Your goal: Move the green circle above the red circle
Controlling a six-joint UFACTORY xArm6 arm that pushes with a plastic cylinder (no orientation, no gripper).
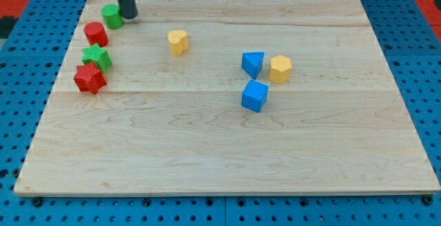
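Upright, my tip (129,17) against the green circle's (111,16) right side, above the red circle (96,34).

A: Item 1, surface?
B: Wooden board (227,150), pale planks w/ grain lines running left-right, light even.
A: Around the board?
B: Blue pegboard base (427,81), rows of small holes, on all sides of board. Red patches (14,5) beyond board's top corners, both sides.

Wooden board (227,157), eight blocks: red, green at view's left, yellow, blue mid-board
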